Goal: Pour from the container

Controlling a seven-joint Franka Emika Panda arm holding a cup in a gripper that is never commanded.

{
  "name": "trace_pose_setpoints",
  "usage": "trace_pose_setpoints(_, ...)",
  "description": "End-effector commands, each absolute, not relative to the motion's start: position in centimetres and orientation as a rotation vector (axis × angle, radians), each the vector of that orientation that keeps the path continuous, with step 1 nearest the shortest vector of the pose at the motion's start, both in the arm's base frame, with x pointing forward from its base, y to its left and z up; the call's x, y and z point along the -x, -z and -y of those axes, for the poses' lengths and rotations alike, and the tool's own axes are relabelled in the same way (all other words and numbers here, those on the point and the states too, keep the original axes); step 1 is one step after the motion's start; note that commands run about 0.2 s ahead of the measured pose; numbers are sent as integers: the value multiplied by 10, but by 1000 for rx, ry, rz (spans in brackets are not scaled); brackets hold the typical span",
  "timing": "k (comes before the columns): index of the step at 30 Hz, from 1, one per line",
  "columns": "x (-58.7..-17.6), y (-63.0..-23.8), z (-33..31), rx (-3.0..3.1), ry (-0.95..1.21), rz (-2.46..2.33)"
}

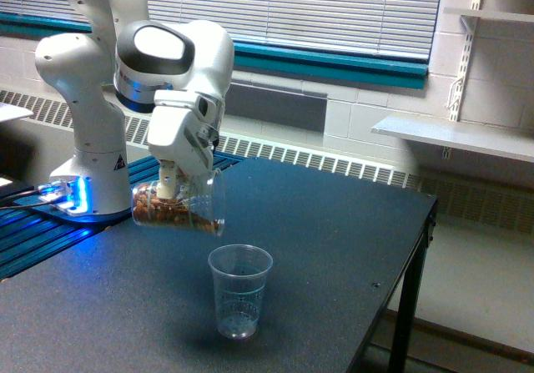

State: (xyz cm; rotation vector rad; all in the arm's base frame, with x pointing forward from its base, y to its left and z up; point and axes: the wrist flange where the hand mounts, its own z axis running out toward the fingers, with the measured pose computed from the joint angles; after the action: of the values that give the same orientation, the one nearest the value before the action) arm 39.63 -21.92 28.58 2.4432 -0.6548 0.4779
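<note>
Arm base point(88, 131): white, at the exterior view's left, with blue light by its foot.
Claw point(171, 188): closed tight on the big cup, holding it in the air.
Big cup point(179, 206): clear, tipped almost on its side, brown nuts inside, mouth toward the exterior view's right.
Small cup point(239, 289): clear, upright, just below the big cup's mouth.
Table point(334, 248): dark, holds the small cup.
</note>
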Motion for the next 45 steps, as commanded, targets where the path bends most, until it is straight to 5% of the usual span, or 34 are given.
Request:
trace_pose_setpoints(1, -405, -286, 209, -2442, -457, 582)
trace_pose_setpoints(45, -425, -280, 192, -2365, -352, 686)
